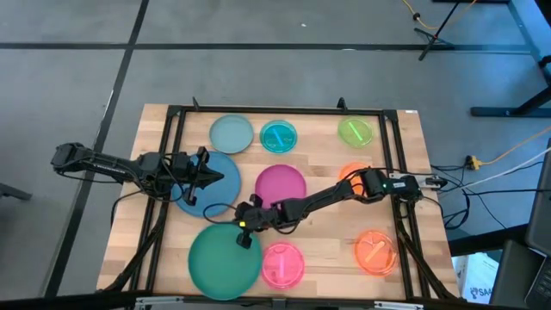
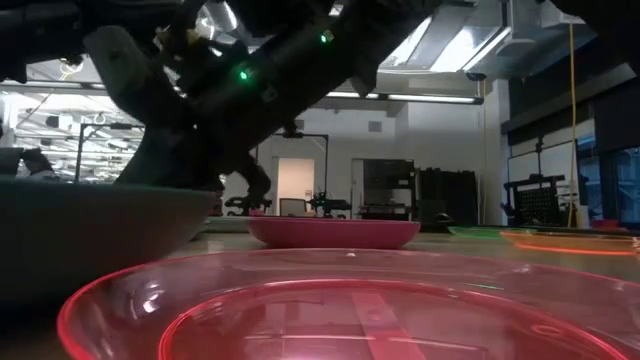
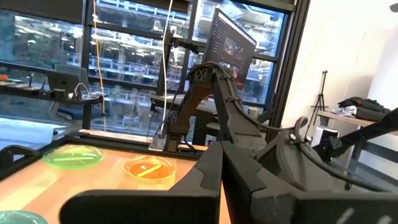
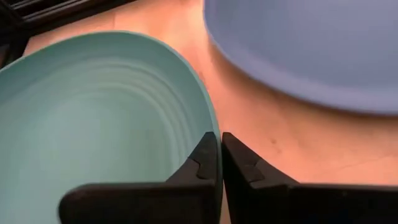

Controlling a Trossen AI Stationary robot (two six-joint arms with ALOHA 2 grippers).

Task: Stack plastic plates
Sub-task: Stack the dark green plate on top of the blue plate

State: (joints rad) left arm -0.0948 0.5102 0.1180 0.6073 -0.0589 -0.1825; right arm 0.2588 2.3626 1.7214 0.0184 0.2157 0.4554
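Observation:
A large green plate (image 1: 222, 261) lies at the near left of the table, and my right gripper (image 1: 244, 227) is shut on its far rim. Past it lies a large blue plate (image 1: 200, 196), with my left gripper (image 1: 217, 178) shut and holding nothing above it. A magenta plate (image 1: 280, 187) sits at the middle, a pink one (image 1: 282, 264) near the front edge, and an orange one (image 1: 374, 251) at the near right. Along the far side are a pale blue plate (image 1: 231, 133), a teal one (image 1: 278, 136) and a lime one (image 1: 355, 132). My right arm partly covers a second orange plate (image 1: 351, 170). My right gripper pinches the green plate's rim (image 4: 210, 127) on the side nearest the blue plate, one finger inside the dish and one outside. The fingers slant down at it from the table's right. Whether the plate is off the table, I cannot tell.
A black frame (image 1: 284, 110) runs along the far side of the wooden table, with rails down both sides. Bare wood (image 1: 331, 245) shows between the pink and orange plates. In the low view the pink plate (image 2: 350, 310) fills the foreground.

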